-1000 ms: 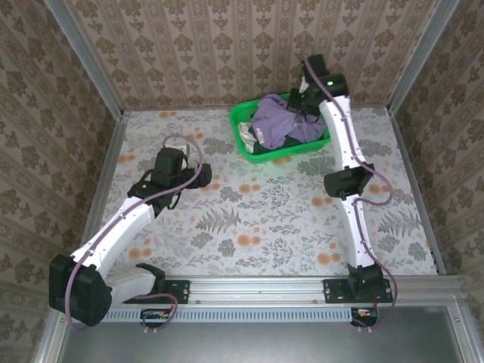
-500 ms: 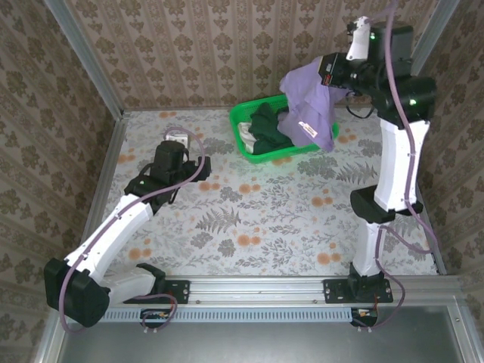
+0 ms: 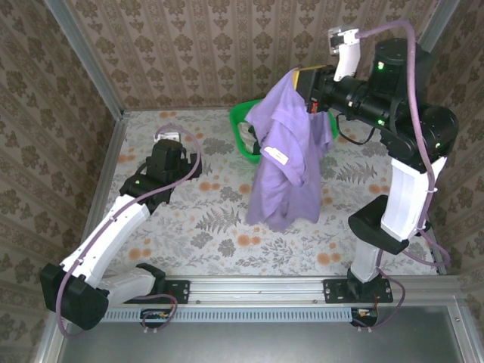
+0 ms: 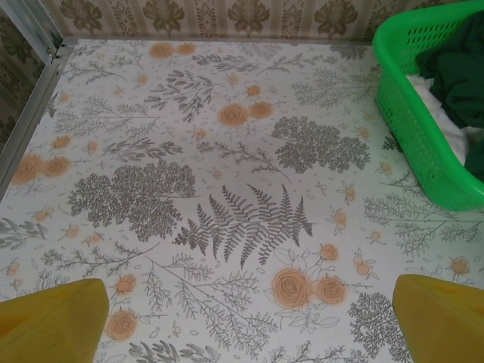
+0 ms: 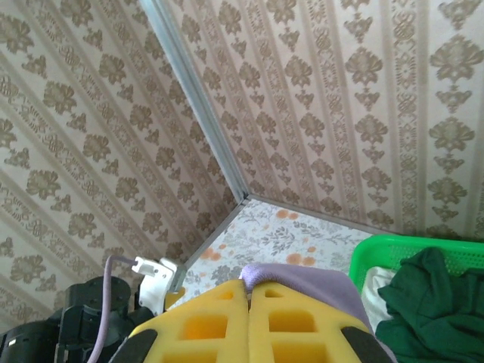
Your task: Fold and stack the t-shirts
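Lavender t-shirt (image 3: pixel 283 151) clenched aloft in right gripper (image 3: pixel 306 91).
To be lowered flat on the table (image 3: pixel 227 227); left gripper (image 4: pixel 247 321) stands released.

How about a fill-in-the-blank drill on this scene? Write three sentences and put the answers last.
1. The right gripper is ____ on the purple shirt, which hangs in the air.
2. The left gripper is ____ above the table, holding nothing.
3. The green shirts lie in the ____.
Missing words: shut; open; basket.
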